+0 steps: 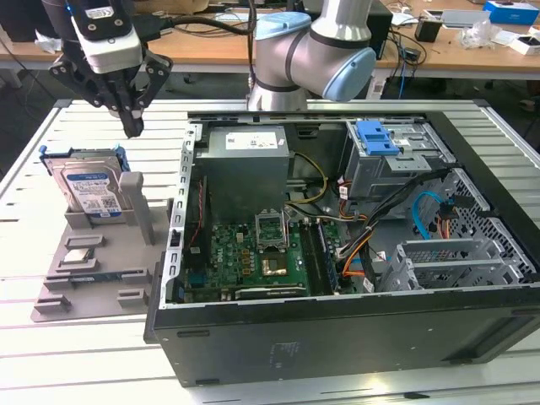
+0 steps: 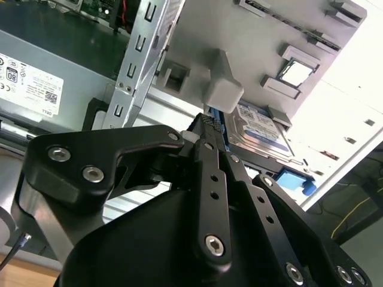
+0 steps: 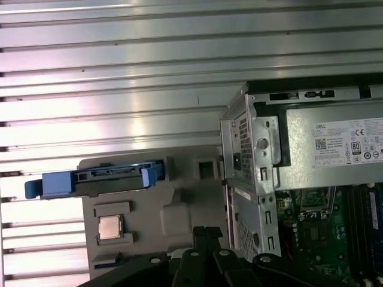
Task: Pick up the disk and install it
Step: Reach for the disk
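Disk (image 1: 83,165), white-and-blue label (image 1: 94,192), propped in stand (image 1: 84,263) near hand (image 1: 132,126)

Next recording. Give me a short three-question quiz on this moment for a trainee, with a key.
1. True or false: the gripper is holding the disk.
2. Where is the disk? A) flat on the motherboard B) propped on edge in the grey fixture outside the computer case C) lying flat on the table.
3. Fill in: the bracket atop the drive cage is coloured ____.
Key: 1 false, it is above the disk and apart from it; 2 B; 3 blue.
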You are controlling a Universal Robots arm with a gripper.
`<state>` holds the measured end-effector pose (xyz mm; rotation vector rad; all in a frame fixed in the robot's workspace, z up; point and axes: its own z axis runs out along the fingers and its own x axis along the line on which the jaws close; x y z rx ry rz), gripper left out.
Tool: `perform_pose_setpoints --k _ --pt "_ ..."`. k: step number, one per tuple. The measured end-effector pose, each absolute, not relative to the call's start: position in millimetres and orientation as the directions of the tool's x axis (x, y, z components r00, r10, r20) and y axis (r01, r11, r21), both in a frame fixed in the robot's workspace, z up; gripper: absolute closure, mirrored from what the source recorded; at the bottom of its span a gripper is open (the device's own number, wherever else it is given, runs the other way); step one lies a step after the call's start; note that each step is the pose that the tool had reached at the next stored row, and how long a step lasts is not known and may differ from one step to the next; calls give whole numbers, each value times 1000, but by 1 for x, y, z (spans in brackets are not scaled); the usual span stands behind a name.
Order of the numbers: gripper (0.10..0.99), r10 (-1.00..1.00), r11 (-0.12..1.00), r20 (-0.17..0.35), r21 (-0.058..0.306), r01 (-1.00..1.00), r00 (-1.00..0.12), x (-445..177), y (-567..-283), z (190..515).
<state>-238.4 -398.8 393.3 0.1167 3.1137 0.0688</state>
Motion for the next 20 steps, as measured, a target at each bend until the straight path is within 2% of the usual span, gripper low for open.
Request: perform_pose_setpoints --k 20 --pt "980 75 996 -23 45 74 -997 -279 -399 393"
